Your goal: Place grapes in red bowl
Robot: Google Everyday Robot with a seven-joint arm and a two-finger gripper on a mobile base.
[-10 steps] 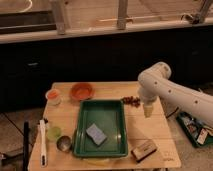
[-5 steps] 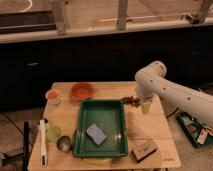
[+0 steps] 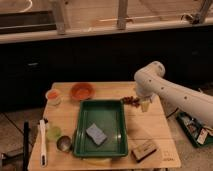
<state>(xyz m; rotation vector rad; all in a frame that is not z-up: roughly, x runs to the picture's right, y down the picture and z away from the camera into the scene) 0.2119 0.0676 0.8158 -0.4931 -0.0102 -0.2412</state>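
The grapes (image 3: 131, 100), a small dark reddish-brown bunch, lie on the wooden table (image 3: 107, 125) just right of the green tray's far corner. The red bowl (image 3: 82, 91) stands at the table's back, left of the grapes. My gripper (image 3: 144, 105) hangs from the white arm (image 3: 170, 95) just right of the grapes, well above the table.
A green tray (image 3: 101, 128) with a blue-grey sponge (image 3: 96, 134) fills the table's middle. A pale cup with orange inside (image 3: 53, 96) stands at the back left. A metal cup (image 3: 64, 143), a green cup (image 3: 53, 132), a white-handled tool (image 3: 42, 142) and a brown block (image 3: 144, 149) lie near the front.
The arm has shifted left and lower, bringing the gripper closer to the grapes. The grapes and bowl have not moved.
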